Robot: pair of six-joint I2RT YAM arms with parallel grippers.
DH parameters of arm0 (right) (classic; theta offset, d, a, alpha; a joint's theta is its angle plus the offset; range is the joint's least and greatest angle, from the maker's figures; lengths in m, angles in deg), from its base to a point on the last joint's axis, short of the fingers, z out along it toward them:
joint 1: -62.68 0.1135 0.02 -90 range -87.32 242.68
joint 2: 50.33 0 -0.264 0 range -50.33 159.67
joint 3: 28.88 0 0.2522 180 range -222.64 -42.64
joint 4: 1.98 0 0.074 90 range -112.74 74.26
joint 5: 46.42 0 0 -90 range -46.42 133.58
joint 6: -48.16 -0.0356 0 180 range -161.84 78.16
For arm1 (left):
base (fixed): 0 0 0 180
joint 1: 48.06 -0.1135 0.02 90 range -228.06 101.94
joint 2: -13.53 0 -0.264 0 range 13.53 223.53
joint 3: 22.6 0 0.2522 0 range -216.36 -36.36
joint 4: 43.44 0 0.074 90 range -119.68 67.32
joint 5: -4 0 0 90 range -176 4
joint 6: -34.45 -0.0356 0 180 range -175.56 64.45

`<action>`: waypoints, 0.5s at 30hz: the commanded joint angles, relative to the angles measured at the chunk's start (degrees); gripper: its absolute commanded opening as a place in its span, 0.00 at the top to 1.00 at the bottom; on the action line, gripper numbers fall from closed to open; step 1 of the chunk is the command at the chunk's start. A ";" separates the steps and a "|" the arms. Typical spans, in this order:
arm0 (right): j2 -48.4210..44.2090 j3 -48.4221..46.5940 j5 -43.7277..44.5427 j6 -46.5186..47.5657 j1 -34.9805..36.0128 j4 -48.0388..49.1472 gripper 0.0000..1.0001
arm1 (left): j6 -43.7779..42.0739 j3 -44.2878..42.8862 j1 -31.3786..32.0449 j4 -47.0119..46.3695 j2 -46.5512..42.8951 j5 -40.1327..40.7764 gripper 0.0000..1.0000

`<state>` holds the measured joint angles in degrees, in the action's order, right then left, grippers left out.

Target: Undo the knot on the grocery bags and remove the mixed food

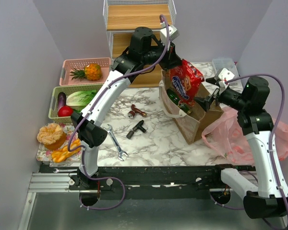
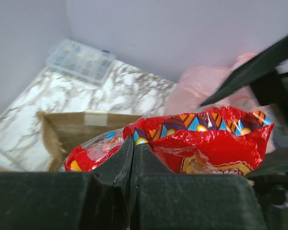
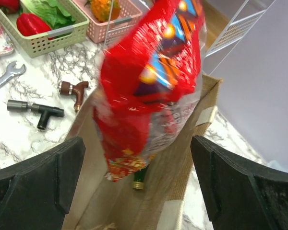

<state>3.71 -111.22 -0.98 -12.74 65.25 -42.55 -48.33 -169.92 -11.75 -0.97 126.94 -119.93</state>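
A red snack packet (image 1: 185, 81) hangs over the mouth of the brown paper bag (image 1: 197, 122), its lower end still inside. My left gripper (image 1: 175, 64) is shut on the packet's top edge, and the left wrist view shows the jaws (image 2: 133, 143) pinched together on the red packet (image 2: 206, 139). A green bottle (image 3: 140, 181) lies in the paper bag (image 3: 182, 158) below the packet (image 3: 149, 72). My right gripper (image 1: 209, 98) is open beside the bag's right rim; its fingers (image 3: 53, 172) stand wide apart with nothing between them. The pink plastic bag (image 1: 235, 139) lies crumpled at the right. Its knot is out of view.
The green basket (image 1: 55, 98) holds lettuce, an eggplant and a red vegetable. A pineapple sits in the pink basket (image 1: 69, 64). A bun and orange pieces are on the tray (image 1: 41, 153). A wrench (image 1: 116, 141) and two pipe fittings (image 1: 136, 128) lie mid-table. A wire shelf (image 1: 139, 19) stands behind.
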 commanded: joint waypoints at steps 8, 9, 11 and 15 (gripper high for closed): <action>3.98 8.14 -10.70 -10.97 2.39 23.70 0.00 | 14.37 1.72 -0.13 -15.94 -4.74 -14.52 1.00; 3.67 8.27 -10.92 -10.63 2.82 23.37 0.00 | 14.18 2.03 -0.11 -15.84 -4.94 -13.80 1.00; 2.95 8.11 -11.85 -8.86 3.60 21.19 0.00 | 13.64 1.95 -0.14 -15.17 -5.04 -12.08 1.00; 1.48 9.38 -8.85 -7.00 4.71 19.28 0.00 | 13.57 1.16 -0.11 -14.54 -5.12 -7.80 1.00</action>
<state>7.27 -103.22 -9.26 -21.61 68.59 -24.36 -36.86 -167.03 -12.10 -9.25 126.89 -130.75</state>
